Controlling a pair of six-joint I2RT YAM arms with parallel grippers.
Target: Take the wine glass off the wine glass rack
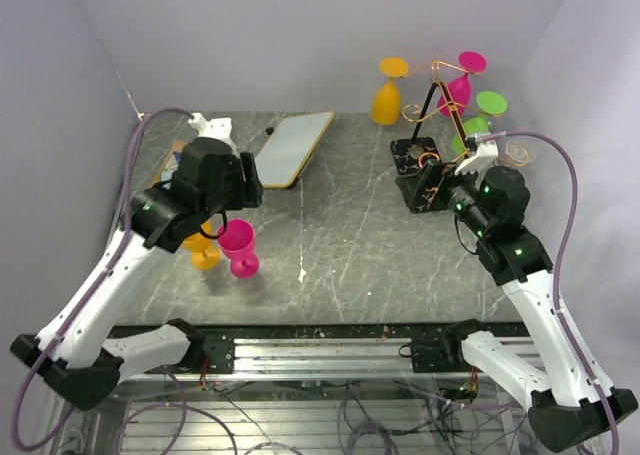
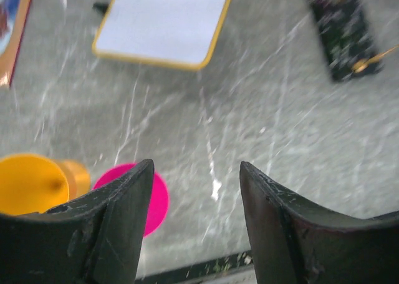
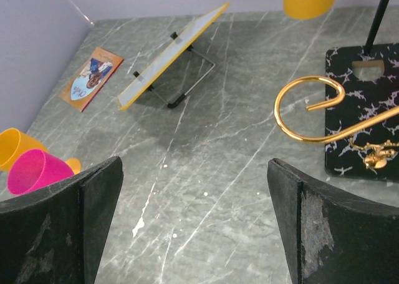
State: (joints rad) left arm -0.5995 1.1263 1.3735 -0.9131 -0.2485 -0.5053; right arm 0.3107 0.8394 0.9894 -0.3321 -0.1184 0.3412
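**Wine glass rack** (image 1: 428, 110): far right of the table (image 1: 350, 260). Copper-gold wire arms, dark slanted post, black white-veined base (image 3: 358, 100). I count three glasses hanging on it bowl-down: an orange hung glass (image 1: 386, 97) on the left, a pink hung glass (image 1: 458, 87) at the top and a green hung glass (image 1: 490, 103) on the right.

**Glasses off the rack:** a pink wine glass (image 1: 238, 245) and an orange wine glass (image 1: 205, 255) stand upright side by side at the near left of the table.

**Left gripper** (image 2: 195, 165): over those two glasses. The jaws are parted and I see only bare tabletop between them. In my wrist view a pink disc shows partly behind the left-hand finger. It is probably the pink glass's rim, and the finger does not touch it.

**Right gripper** (image 3: 194, 165): close to the rack's wire arms. The jaws are spread wide with nothing in them. One curled arm end (image 3: 310, 109) lies ahead of it, clear of both fingers.

**Other:** a white board with a yellow edge (image 1: 295, 147) leans on a wire stand at the far middle. A picture card (image 3: 92, 78) lies flat at the far left.
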